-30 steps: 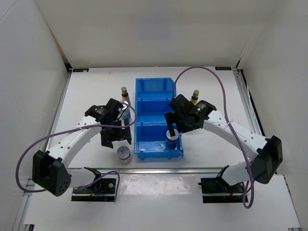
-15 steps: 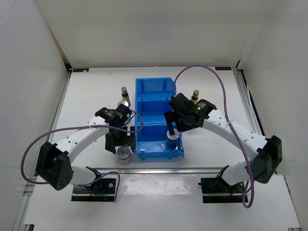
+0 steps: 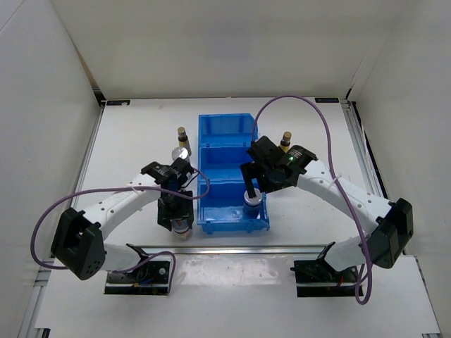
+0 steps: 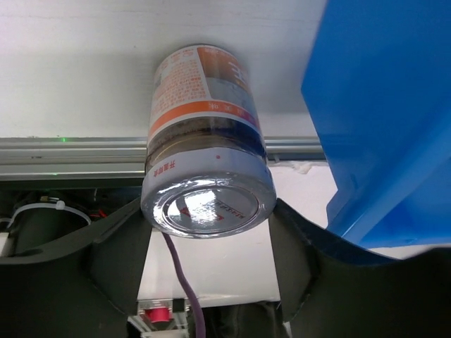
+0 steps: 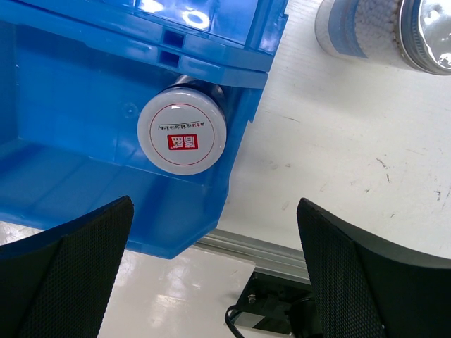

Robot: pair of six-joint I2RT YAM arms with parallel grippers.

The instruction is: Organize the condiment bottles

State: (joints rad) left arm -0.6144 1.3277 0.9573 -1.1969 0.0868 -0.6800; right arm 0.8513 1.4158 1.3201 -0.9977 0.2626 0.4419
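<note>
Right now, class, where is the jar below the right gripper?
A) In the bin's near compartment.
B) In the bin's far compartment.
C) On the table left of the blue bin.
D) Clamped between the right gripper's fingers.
A: the jar stands in a corner of the blue bin's near compartment, and the right gripper hangs open above it, not touching.

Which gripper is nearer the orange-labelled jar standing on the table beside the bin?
Left. The left gripper straddles the jar, a finger on either side; the right gripper hangs open over a white-lidded jar inside the blue bin.
</note>
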